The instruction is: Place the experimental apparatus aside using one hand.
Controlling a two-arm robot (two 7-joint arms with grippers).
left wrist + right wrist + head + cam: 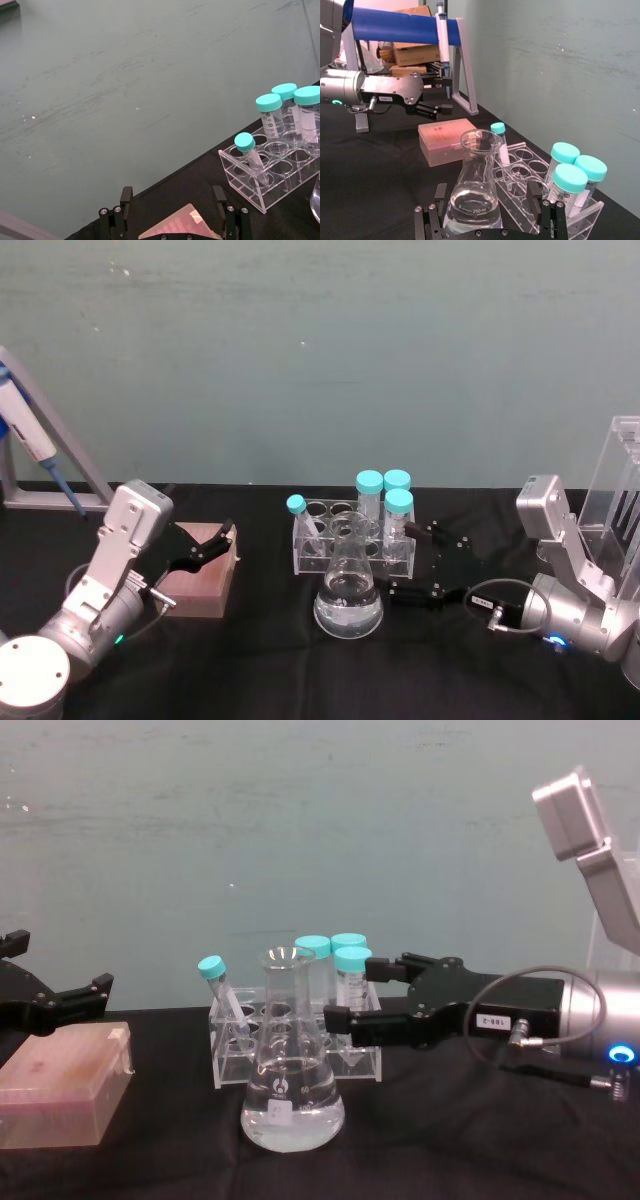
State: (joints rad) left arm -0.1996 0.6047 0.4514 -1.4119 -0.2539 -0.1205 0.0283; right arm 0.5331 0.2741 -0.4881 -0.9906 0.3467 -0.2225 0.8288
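Right hand point(402, 560), black and two-fingered on a thick silver wrist with a blue light, spread wide open low over the black table point(250, 660), aimed at the clear conical glass flask point(348, 592) part-filled with clear liquid. Nearer finger just beside the flask's upper part, farther finger by the right end of the clear acrylic tube rack point(303, 558); touching or not, cannot tell. Flask upright at mid-table, directly in front of the rack. Four teal-capped tubes point(399, 505) in the rack, the smallest one leaning. Tall clear acrylic stand point(622, 475) at the table's right edge, behind the right arm. Left hand point(222, 543), black as well, open above a pink rectangular box point(205, 585) on the left, well apart from the flask
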